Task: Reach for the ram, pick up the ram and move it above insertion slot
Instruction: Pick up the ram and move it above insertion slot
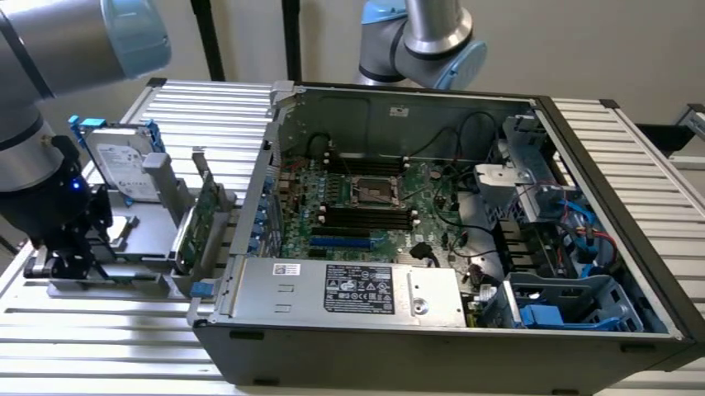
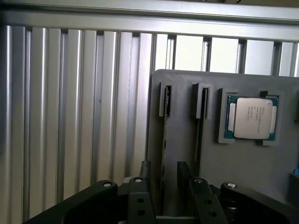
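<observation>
Ram (image 2: 163, 140) sat edge-on, as far as I could tell, in the grey holder (image 2: 243, 172) near the CPU (image 2: 252, 117), my gripper (image 2: 163, 171) low with fingers apart astride it, so reach looked done, grasp, lift and move over the motherboard slots (image 1: 369, 219) left.

Exterior high, oblique; wrist close over holder (image 2: 243, 163).
</observation>
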Robot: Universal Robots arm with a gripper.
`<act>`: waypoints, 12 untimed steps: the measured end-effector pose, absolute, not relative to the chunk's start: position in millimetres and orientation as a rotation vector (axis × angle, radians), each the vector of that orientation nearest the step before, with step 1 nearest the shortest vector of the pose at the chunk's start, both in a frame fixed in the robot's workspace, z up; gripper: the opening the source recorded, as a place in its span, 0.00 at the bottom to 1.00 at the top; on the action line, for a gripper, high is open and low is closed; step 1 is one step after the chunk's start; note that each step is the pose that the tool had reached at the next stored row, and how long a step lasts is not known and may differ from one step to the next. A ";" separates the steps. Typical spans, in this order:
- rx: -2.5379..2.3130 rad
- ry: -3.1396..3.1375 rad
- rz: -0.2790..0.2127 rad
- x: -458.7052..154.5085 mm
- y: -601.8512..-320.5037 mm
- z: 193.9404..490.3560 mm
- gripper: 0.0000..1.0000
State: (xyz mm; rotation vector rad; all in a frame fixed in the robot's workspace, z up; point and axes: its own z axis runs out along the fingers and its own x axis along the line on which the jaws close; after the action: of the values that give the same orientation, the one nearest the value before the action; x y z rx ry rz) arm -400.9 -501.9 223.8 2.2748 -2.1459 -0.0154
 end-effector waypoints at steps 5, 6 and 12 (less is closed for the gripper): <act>2.299 -2.131 -0.026 -400.5 -502.3 218.9 0.36; 2.303 -2.130 -0.029 -400.4 -502.4 218.0 0.36; 2.328 -2.130 -0.057 -400.4 -504.8 213.3 0.36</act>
State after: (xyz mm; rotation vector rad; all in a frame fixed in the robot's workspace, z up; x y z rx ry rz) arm -400.4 -504.8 213.3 2.3276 -2.1300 -0.0568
